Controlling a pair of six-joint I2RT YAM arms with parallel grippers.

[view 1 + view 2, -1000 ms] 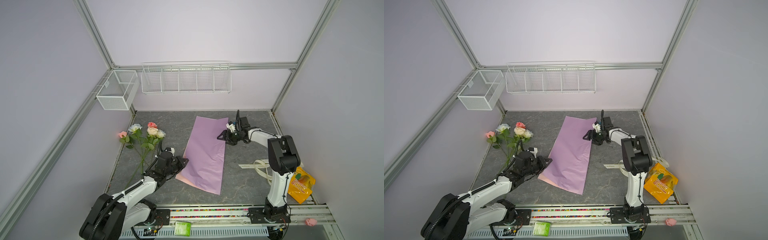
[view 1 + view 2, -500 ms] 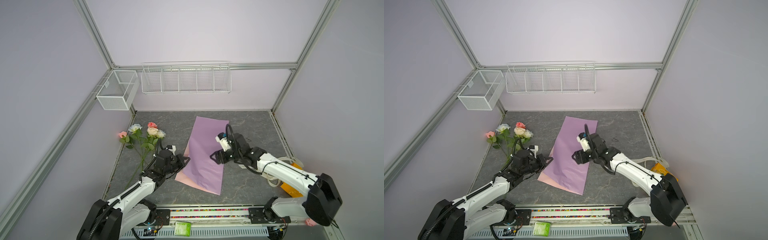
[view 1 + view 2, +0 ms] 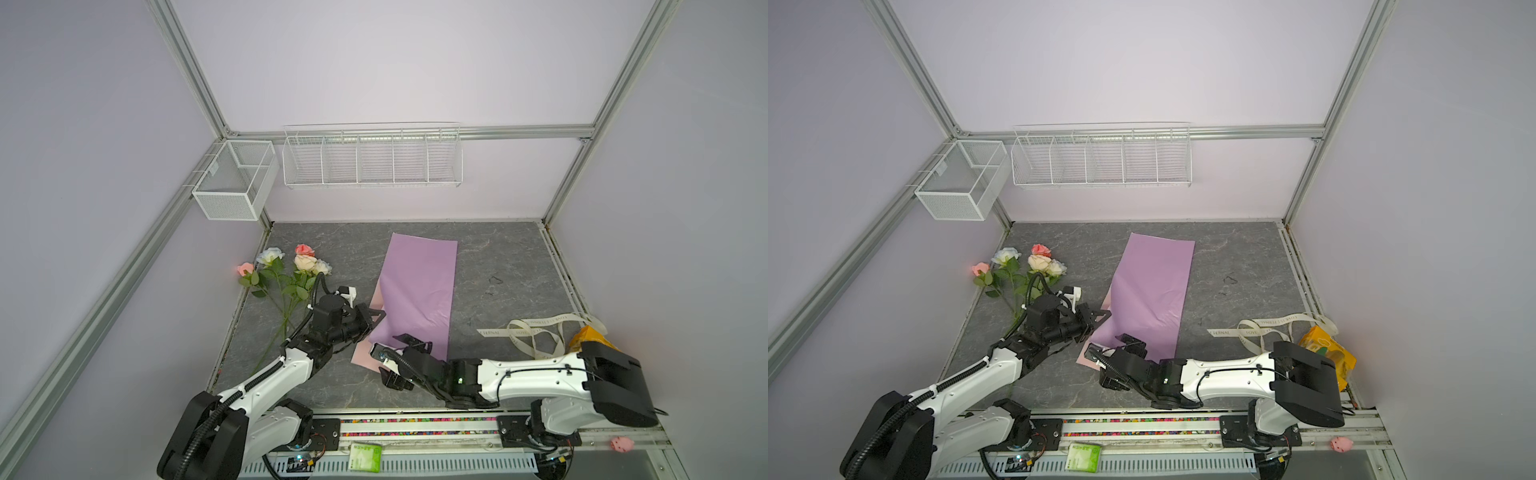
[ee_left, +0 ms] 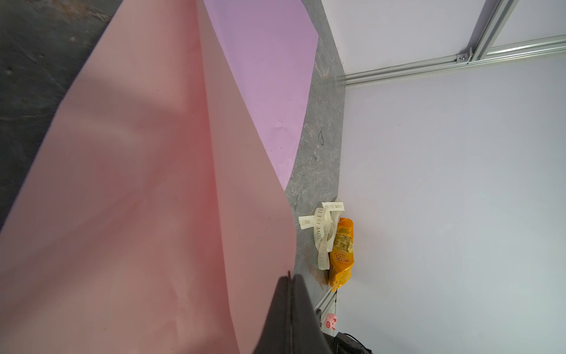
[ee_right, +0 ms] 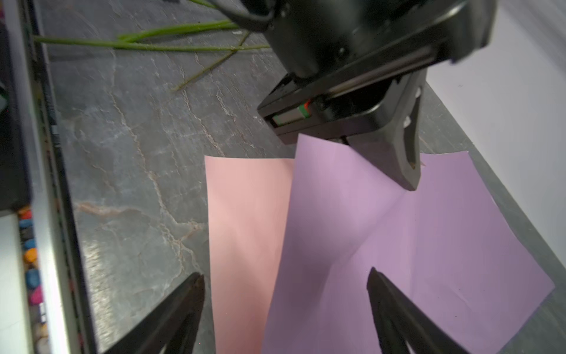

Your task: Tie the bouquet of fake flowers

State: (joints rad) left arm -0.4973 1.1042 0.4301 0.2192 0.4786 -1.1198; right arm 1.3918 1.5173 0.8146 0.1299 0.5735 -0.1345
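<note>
Bouquet lies flat on the table at its left side, close to the left wall. Blooms point toward the back wall. The thin green stems run toward the front and pass behind the left arm. It is apart from the paper sheet, and nothing holds it.

Left fingers are pressed together on the sheet's left edge. That edge is raised off the table, and the wrist view shows the pale pink underside bowed up.

Right fingers are spread wide with nothing between them. They hang over the sheet's near end, one over the lilac face and one over the bare table beside the pink strip.

The sheet is lilac on top. Pink shows under it at the near left corner, and I cannot tell whether that is a separate layer.

A cream lettered ribbon lies at the right side, well apart from the bouquet, touching an orange snack bag.
</note>
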